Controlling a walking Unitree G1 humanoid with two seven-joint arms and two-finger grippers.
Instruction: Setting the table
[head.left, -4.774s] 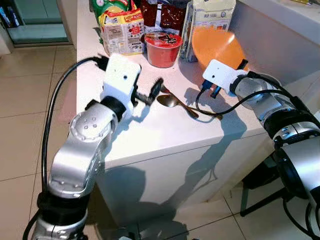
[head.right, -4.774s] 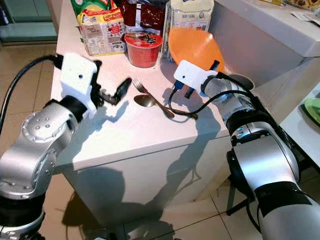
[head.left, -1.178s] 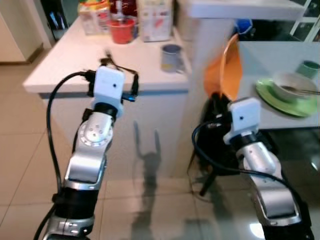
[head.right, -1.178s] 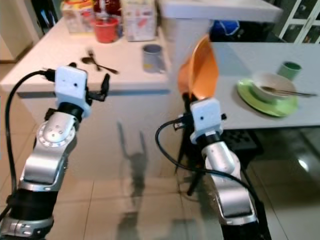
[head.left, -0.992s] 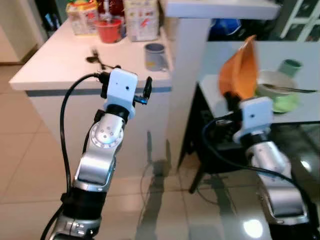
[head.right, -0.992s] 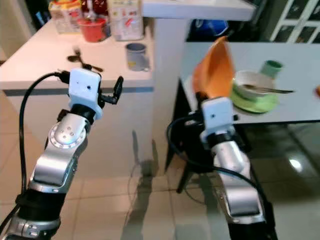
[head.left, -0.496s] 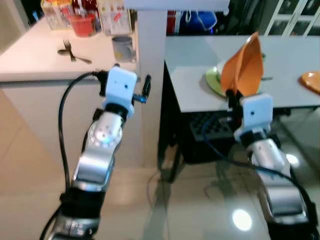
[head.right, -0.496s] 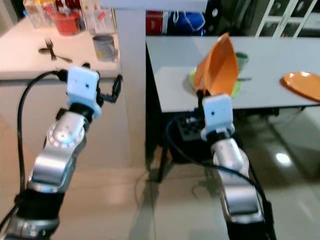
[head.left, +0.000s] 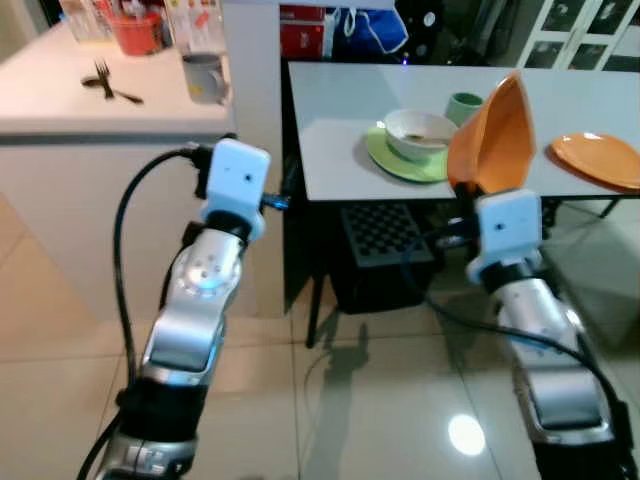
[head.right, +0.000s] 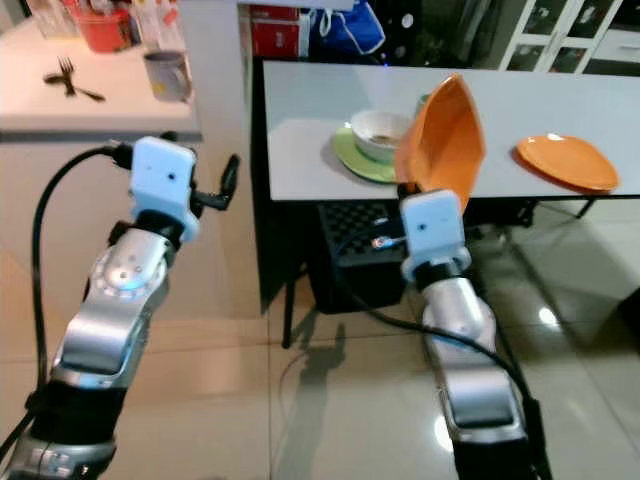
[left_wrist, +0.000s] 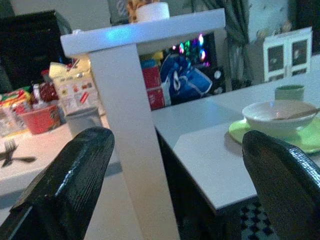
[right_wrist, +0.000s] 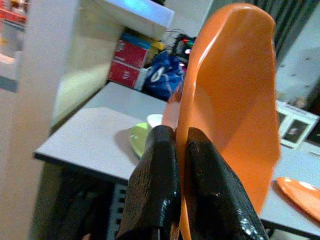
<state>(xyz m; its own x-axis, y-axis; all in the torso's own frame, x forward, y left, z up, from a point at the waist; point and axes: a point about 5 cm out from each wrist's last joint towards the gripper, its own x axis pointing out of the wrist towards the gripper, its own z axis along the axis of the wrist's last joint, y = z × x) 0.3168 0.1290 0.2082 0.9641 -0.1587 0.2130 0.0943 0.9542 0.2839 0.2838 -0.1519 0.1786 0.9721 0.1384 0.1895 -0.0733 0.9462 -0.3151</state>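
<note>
Right gripper (right_wrist: 179, 150) pinched rim of orange plate (head.right: 445, 135), held on edge just before near edge of grey table (head.right: 300, 110); bare tabletop lay betw. white bowl (head.right: 379, 133) on green plate (head.right: 347, 153) and 2nd orange plate (head.right: 565, 161). Left gripper (left_wrist: 175, 165) hung wide open, holding nothing, beside white counter (head.left: 60, 100); glossy tiled floor (head.right: 330, 400) lay open below

Orange plate (right_wrist: 235, 100) between black fingers (right_wrist: 155, 185); green plate (head.left: 400, 162), white bowl (head.left: 420, 130), grey table (head.left: 340, 100).

Left gripper (left_wrist: 170, 175) agape, right gripper (right_wrist: 181, 150) clamped.
</note>
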